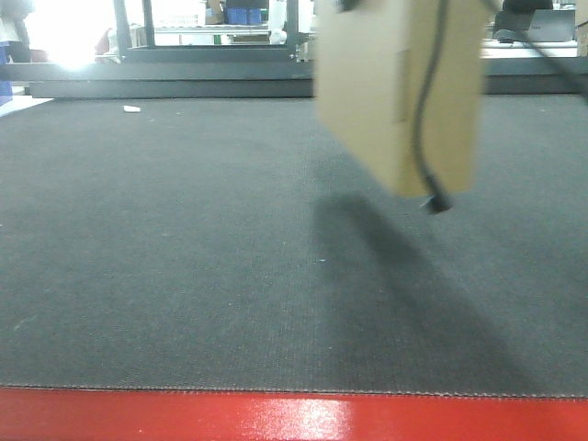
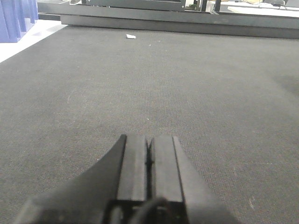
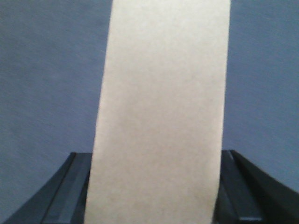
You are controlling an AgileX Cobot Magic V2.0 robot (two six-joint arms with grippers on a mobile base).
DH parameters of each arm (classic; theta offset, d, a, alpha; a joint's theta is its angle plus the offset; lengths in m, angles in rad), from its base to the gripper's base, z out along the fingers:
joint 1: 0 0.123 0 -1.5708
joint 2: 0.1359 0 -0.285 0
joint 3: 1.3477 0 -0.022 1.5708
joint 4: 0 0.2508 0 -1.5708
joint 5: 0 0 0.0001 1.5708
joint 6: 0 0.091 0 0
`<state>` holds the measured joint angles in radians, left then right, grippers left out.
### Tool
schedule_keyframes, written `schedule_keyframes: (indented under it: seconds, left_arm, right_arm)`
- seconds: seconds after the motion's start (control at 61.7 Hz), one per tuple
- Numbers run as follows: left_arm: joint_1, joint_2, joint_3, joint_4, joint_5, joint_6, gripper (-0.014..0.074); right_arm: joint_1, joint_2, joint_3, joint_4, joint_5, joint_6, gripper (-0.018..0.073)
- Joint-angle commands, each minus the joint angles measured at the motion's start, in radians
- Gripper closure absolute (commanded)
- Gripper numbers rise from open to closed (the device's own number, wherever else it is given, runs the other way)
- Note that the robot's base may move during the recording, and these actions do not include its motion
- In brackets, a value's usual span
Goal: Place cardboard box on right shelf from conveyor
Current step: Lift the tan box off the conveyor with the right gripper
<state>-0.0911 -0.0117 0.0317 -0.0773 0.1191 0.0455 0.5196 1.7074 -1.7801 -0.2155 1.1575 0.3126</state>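
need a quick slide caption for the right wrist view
The box clamped in the right gripper, with the grey conveyor blurred behind it.

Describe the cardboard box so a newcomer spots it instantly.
Find the dark grey conveyor belt with its red front edge. Over its right half hangs a slim tan cardboard box, clear of the belt, a black cable crossing its face; nothing else is tan.

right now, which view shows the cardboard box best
Exterior front: the cardboard box hangs above the conveyor, most of its outline visible. Right wrist shows one blank face in the right pincer; left wrist, no box.
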Motion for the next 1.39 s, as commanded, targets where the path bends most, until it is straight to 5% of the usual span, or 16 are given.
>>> schedule_keyframes:
  seconds: [0.0,0.405,0.665,1.151,1.378]
  left_arm:
    - [-0.001,-0.015,0.008,-0.006,-0.088,0.000,0.0712]
    - [-0.001,-0.015,0.008,-0.006,-0.088,0.000,0.0713]
    - [-0.001,-0.015,0.008,-0.006,-0.088,0.000,0.0712]
    - [-0.001,-0.015,0.008,-0.006,-0.088,0.000,0.0713]
    - [-0.001,-0.015,0.008,-0.006,-0.088,0.000,0.0712]
  right_arm:
    - [-0.049,-0.124,0.065,-0.035,-0.040,-0.037,0.0397]
    - [-0.301,-0.643,0.644,-0.045,-0.287,-0.037,0.0397]
    - [-0.316,-1.008,0.897,-0.042,-0.376,-0.056,0.0397]
    - [-0.314,-1.467,0.979,-0.042,-0.382,-0.105,0.0397]
    - [-0.314,-1.520,0.979,-0.040,-0.380,-0.239,0.0397]
